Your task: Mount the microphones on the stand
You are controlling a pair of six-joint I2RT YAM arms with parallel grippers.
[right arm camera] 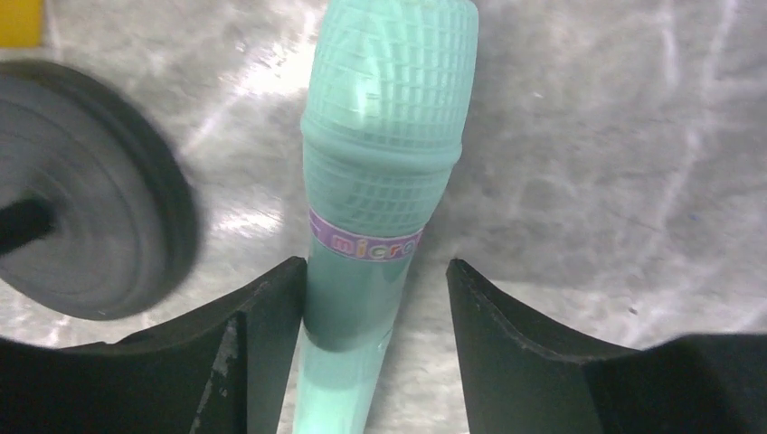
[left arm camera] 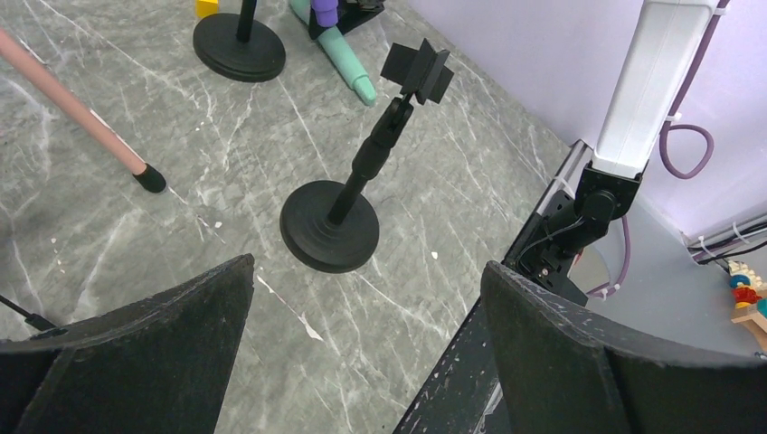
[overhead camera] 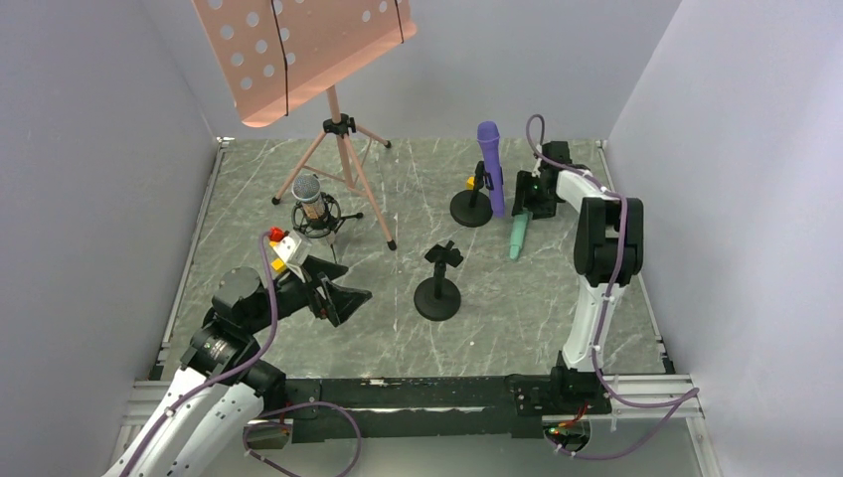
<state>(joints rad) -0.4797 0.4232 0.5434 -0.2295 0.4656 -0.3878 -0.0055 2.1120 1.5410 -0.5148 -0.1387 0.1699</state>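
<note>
Right wrist view: straddling the mint-green microphone (right arm camera: 389,136) with the right gripper (right arm camera: 373,271) parted rather than clamped, one dark finger (right arm camera: 262,344) touching or almost touching the barrel, the other standing off with a strip of bare surface between. Lying flat on the grey marbled table (right arm camera: 615,136), mesh head toward the top of the view, lettered band just ahead of the fingertips. Sitting just beside the round black base of the far stand (right arm camera: 90,235), with a yellow cube (right arm camera: 20,23) peeking in at the upper corner.

Left wrist view: gripping nothing with the left gripper (left arm camera: 366,271), both fingers spread wide above the table. Looking past them at the empty stand (left arm camera: 330,226), rising upright from its round base and ending in a tilted black clip.

Top external view: hovering high at the near left with the left gripper, well apart from every microphone. Standing upright in the far stand's clip, the purple microphone (overhead camera: 489,169), just left of the right gripper. Resting head up in a black mount (overhead camera: 318,221), the glittery bronze microphone (overhead camera: 310,194), near the foot of the pink music stand (overhead camera: 308,60). Keeping the empty stand between the two arms.
</note>
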